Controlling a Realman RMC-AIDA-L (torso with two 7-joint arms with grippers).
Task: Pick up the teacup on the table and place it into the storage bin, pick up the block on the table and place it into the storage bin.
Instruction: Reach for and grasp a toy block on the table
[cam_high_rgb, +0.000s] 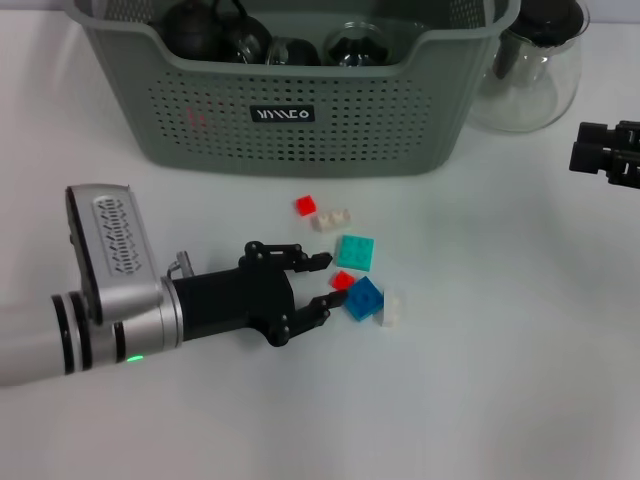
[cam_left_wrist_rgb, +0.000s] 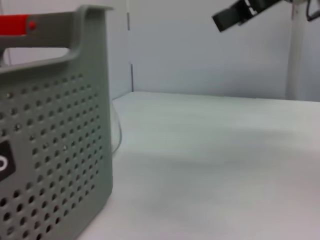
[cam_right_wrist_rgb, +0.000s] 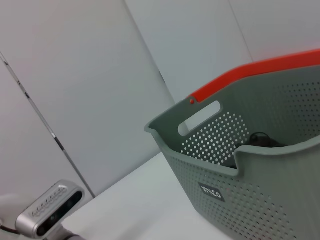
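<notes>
- While the left gripper (cam_high_rgb: 322, 283) lies low over the white table (cam_high_rgb: 480, 400) in the head view, its black fingers are spread apart, with a small red block (cam_high_rgb: 342, 280) just at their tips, not clamped.
- Just beyond that red piece lie a blue block (cam_high_rgb: 363, 298) touching a white block (cam_high_rgb: 391, 307), and a teal flat block (cam_high_rgb: 355, 252) a little nearer the bin.
- Nearer the bin still sit another red block (cam_high_rgb: 305, 205) and a cream block (cam_high_rgb: 330, 219), close beside each other.
- At the far side of the table stands the storage bin (cam_high_rgb: 300, 130), grey-green and perforated, with a black label (cam_high_rgb: 281, 114); dark rounded vessels (cam_high_rgb: 210, 35) and glassy pieces sit inside, but whether one is the teacup cannot be told.
- A clear glass pitcher (cam_high_rgb: 530, 70) stands just beside the bin on the robot's right.
- The right gripper (cam_high_rgb: 606, 155) shows only at the edge of the head view, apart from the blocks; its finger state cannot be told.
- From the left wrist view, the bin's perforated wall (cam_left_wrist_rgb: 55, 150) fills one side, bare table stretches past it, and the other arm's gripper (cam_left_wrist_rgb: 240, 12) hangs high in the distance.
- From the right wrist view, the bin (cam_right_wrist_rgb: 260, 190) appears with a cut-out handle (cam_right_wrist_rgb: 199, 117) and a red rim strip (cam_right_wrist_rgb: 250, 75); the left arm's silver housing (cam_right_wrist_rgb: 47, 212) shows in a corner.
</notes>
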